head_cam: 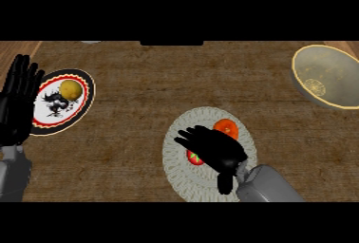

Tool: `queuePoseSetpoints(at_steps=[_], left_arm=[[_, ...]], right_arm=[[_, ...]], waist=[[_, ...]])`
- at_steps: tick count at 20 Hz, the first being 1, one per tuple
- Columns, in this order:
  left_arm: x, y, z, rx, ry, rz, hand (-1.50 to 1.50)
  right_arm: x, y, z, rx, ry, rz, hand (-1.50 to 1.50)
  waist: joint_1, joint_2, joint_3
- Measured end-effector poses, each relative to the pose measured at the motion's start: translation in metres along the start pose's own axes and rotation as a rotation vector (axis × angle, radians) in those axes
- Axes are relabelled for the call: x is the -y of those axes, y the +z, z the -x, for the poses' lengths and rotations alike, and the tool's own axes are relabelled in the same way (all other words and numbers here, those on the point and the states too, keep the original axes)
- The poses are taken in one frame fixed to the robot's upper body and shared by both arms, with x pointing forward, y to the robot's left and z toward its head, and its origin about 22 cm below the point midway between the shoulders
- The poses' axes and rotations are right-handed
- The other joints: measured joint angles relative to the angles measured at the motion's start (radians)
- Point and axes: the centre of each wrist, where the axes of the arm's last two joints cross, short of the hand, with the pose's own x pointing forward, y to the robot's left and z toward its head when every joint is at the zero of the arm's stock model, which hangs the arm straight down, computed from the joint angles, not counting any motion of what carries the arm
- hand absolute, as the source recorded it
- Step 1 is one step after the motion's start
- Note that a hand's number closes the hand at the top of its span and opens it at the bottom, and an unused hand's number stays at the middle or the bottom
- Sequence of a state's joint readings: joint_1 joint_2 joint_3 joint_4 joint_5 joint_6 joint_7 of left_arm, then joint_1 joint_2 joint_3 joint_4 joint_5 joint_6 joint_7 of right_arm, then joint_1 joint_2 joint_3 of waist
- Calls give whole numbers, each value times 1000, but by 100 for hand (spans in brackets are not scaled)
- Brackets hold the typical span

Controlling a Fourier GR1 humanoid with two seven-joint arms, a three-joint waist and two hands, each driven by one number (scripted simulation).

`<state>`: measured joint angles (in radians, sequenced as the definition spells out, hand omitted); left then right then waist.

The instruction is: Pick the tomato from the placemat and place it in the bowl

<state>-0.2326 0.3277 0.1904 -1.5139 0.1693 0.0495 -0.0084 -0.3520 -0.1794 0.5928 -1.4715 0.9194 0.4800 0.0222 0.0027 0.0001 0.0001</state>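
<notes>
Partly hidden tomato (195,158) under right hand (219,151), placemat (184,174) half covered

head view | steeply downward | over counter (140,109) | forearms enter below

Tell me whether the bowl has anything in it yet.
Empty. The bowl at the right edge shows only its bare inside; the tomato lies on the placemat, under the right hand.

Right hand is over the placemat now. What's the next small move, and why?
Probably lower the right hand and curl its fingers round the red tomato half hidden under it; the fingers look spread, nothing held. The orange fruit beside it isn't the target, and the bowl sits far right.
</notes>
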Motion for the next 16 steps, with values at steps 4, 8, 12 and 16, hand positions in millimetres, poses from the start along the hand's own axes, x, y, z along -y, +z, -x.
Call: queuePoseSetpoints(at_steps=[4,8,12,16], left_arm=[[-2,1,2,-6,-3,-2,0],[-5,3,5,-3,-9,-2,0],[-4,-3,2,2,-8,-5,0],[-6,-2,7,6,-8,-6,0]], right_arm=[[-10,-9,-1,-14,5,-15,-150],[-13,-13,3,-19,6,-19,-150],[-18,-24,10,-43,10,-33,-150],[-25,-33,16,-76,1,-43,-150]], waist=[[-1,0,0],[-1,0,0],[-1,0,0],[0,0,0]])
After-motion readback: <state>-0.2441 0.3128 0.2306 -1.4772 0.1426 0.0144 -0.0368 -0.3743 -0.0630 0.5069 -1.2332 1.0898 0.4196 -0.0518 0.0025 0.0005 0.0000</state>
